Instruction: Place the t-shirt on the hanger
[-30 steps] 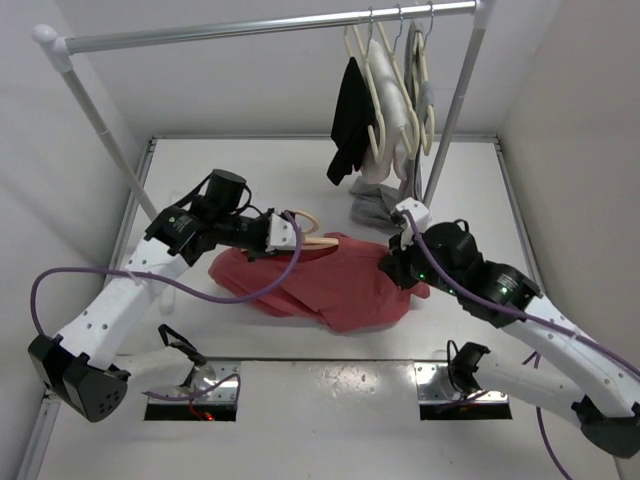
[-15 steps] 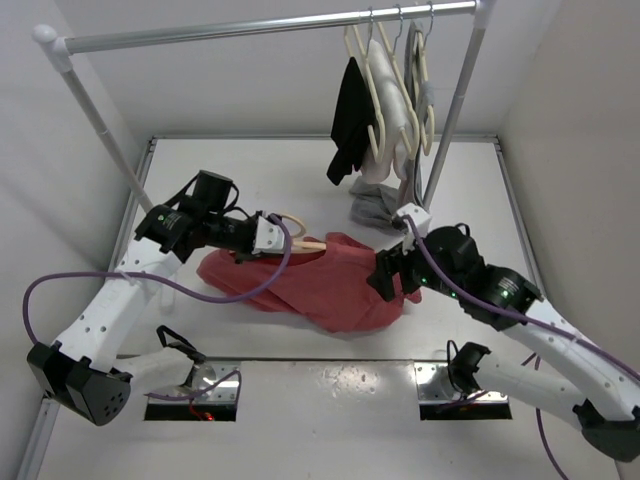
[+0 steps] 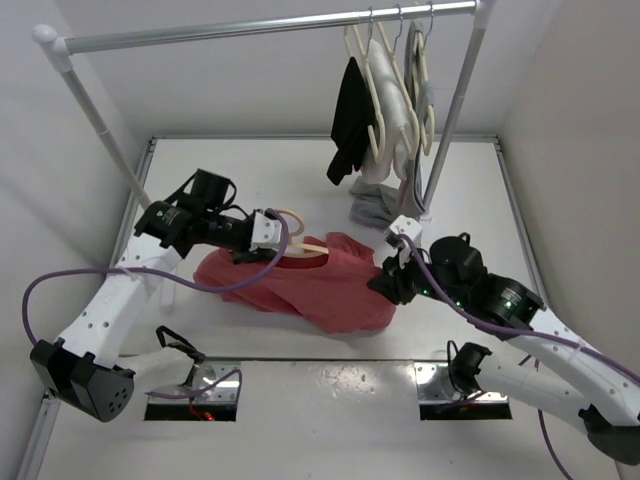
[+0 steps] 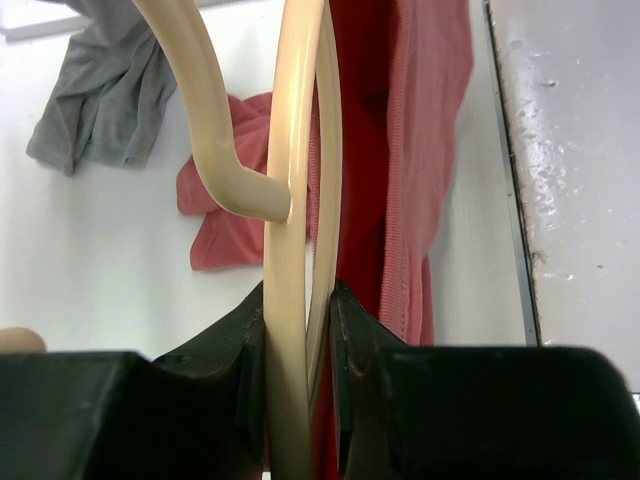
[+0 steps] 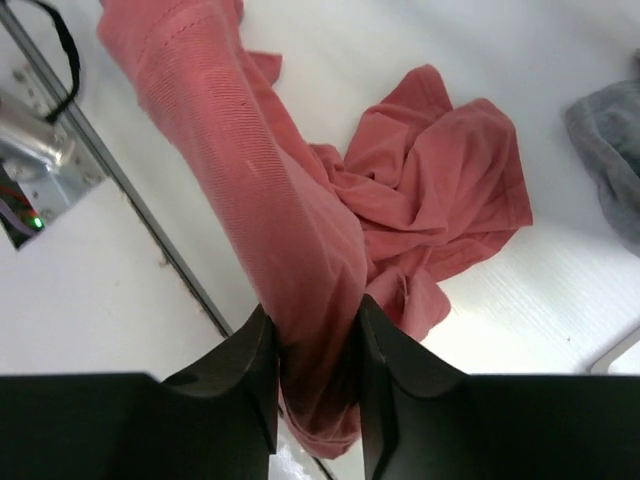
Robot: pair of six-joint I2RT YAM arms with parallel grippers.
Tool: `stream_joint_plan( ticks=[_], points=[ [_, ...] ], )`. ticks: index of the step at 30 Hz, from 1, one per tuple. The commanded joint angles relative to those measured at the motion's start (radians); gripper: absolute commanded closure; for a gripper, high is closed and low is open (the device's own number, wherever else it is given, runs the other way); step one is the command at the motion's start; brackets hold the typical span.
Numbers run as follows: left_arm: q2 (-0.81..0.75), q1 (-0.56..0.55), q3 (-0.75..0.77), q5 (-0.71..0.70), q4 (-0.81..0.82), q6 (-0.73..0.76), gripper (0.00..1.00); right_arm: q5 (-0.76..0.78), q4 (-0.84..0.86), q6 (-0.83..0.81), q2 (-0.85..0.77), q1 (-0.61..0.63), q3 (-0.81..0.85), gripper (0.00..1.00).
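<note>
Top view: high at near edge, looking down on counter (image 3: 250, 170). Wrist views: close along left pincer (image 4: 297, 310), right pincer (image 5: 315, 330); all share t-shirt (image 3: 330, 285).

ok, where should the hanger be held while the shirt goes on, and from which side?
Probably on the frame just short of the hook's base, coming in lengthwise from the end away from the t-shirt. The hanger has thin bars running close together there, so the left gripper can pinch across both, as it does now. That leaves the far arm free for the fabric.
</note>
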Motion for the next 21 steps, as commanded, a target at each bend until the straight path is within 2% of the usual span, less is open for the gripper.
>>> stream_joint_plan(
  ticks=[1, 10, 11, 12, 13, 14, 16, 17, 21],
  points=[
    [-0.018, 0.032, 0.052, 0.076, 0.044, 0.058, 1.00, 0.190, -0.055, 0.192, -0.077, -0.043, -0.039, 1.00],
    [-0.029, 0.064, 0.062, 0.085, 0.013, 0.081, 1.00, 0.202, -0.073, 0.261, -0.080, -0.043, -0.080, 1.00],
    [-0.029, 0.074, 0.062, 0.085, 0.013, 0.090, 1.00, 0.202, -0.073, 0.261, -0.080, -0.043, -0.080, 0.94],
    [-0.039, 0.084, 0.053, 0.094, 0.013, 0.090, 1.00, 0.193, -0.073, 0.261, -0.080, -0.043, -0.080, 0.79],
    [-0.048, 0.084, 0.052, 0.094, 0.013, 0.090, 1.00, 0.193, -0.073, 0.270, -0.080, -0.043, -0.080, 0.54],
    [-0.049, 0.084, 0.040, 0.104, 0.013, 0.090, 1.00, 0.176, -0.073, 0.271, -0.080, -0.043, -0.080, 0.17],
    [-0.073, 0.070, 0.019, 0.113, 0.013, 0.128, 1.00, 0.144, -0.073, 0.207, -0.039, -0.032, -0.001, 0.00],
    [-0.084, 0.056, 0.019, 0.113, 0.013, 0.128, 1.00, 0.144, -0.073, 0.206, -0.021, -0.032, 0.000, 0.00],
    [-0.084, 0.024, 0.008, 0.104, 0.013, 0.141, 1.00, 0.027, -0.092, 0.058, 0.123, -0.023, 0.220, 0.00]
  ],
)
